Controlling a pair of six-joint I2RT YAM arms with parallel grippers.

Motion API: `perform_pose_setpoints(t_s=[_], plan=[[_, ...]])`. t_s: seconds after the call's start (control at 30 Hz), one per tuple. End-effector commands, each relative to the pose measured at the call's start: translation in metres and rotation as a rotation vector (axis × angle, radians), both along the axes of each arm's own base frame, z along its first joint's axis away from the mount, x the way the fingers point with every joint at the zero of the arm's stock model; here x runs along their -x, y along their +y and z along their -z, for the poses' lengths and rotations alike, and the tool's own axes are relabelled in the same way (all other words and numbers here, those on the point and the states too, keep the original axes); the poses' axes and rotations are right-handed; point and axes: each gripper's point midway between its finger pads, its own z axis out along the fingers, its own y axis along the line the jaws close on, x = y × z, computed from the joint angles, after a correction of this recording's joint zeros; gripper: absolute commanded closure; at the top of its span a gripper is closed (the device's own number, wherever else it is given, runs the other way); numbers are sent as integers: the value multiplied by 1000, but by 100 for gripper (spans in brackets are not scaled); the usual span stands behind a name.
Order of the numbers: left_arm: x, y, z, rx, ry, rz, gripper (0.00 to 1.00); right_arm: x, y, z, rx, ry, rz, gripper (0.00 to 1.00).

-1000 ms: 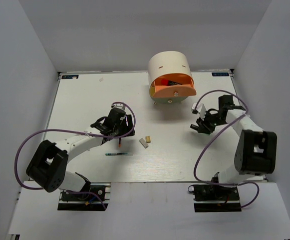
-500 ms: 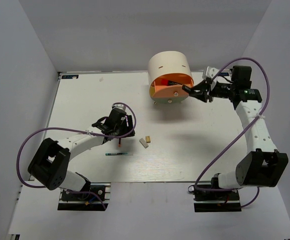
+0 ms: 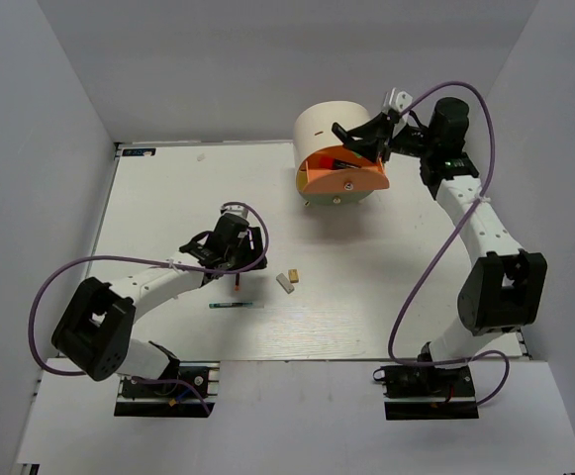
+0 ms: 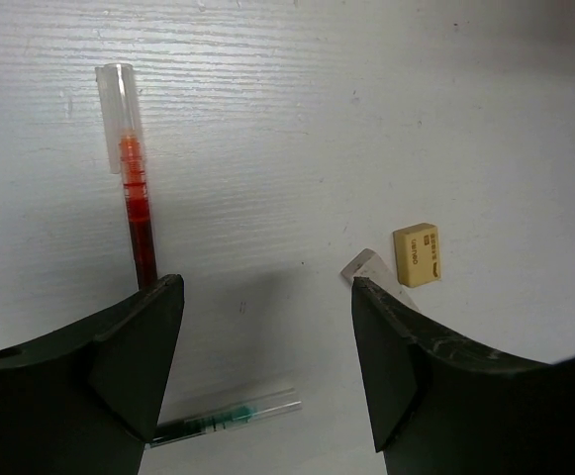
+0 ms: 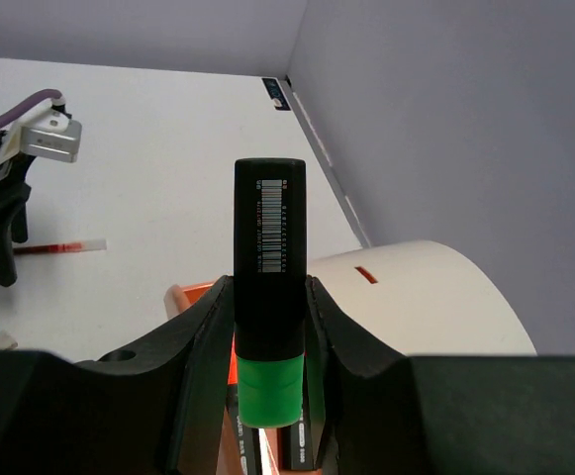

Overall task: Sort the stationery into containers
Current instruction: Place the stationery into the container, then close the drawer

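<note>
My right gripper (image 5: 269, 287) is shut on a black highlighter with a green cap (image 5: 269, 213) and holds it above the pulled-out orange drawer (image 5: 190, 297) of the cream organizer (image 5: 416, 297). Other black highlighters (image 5: 302, 450) lie in that drawer. From the top view, the right gripper (image 3: 358, 142) hangs over the drawer (image 3: 346, 180). My left gripper (image 4: 267, 297) stands open just above the table with nothing in it. Around it lie a red pen with a clear cap (image 4: 134, 208), a green pen (image 4: 223, 418), a tan eraser (image 4: 417, 254) and a white eraser (image 4: 363, 265).
The organizer (image 3: 335, 124) stands at the back of the white table (image 3: 168, 198), close to the rear wall. Grey walls enclose the table on three sides. The erasers (image 3: 288, 279) lie mid-table, right of the left gripper (image 3: 236, 259), and the green pen lies in front of it.
The right arm has swung from the table's right side up and back to above the orange drawer, carrying the highlighter. The left arm has not moved.
</note>
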Motion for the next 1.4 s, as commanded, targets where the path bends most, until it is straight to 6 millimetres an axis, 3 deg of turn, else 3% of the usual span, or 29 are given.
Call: perform_pose_setpoints(t_s=[0.0,0.13,0.27,0.37,0.5,0.57,0.6,0.67,0.7,0.77,0.8,0.83,0.9,0.97,1.17,1.37], plan=[[1,5,-10,6,-31,-15,21,-11,7,-20,-34,-41,12,82],[2,8,-8,0,-33,-21,21,-18,11,-6,-20,-30,32,64],[2,8,-8,0,-33,-21,21,-27,11,9,2,-2,46,53],[0,7,-9,0,-33,-21,21,-27,9,10,5,-2,51,48],[0,7,-9,0,-33,-21,21,-23,10,8,6,-2,48,48],[0,7,-9,0,-33,-21,21,-20,8,-1,-2,-21,53,55],[0,7,-9,0,-33,-21,21,-18,6,-1,-12,-4,54,70],[0,7,-9,0,-33,-21,21,-11,6,-6,-18,-6,40,84],[0,7,-9,0,-33,-21,21,2,9,-11,-19,-8,-4,93],[0,7,-9,0,-33,-21,21,13,10,-15,-10,-23,-51,99],[0,7,-6,-5,-26,-21,21,31,13,2,7,85,-127,100],[0,7,-6,-5,-26,-21,21,38,17,-11,36,-31,-198,100],[1,7,-3,-11,-18,-21,21,61,18,23,69,184,-258,100],[1,7,-3,-11,-18,-21,21,63,17,33,128,111,-256,100],[0,5,-4,0,-22,-15,21,59,4,86,298,133,-138,100],[0,5,-4,0,-22,-15,21,25,-7,104,372,116,36,100]])
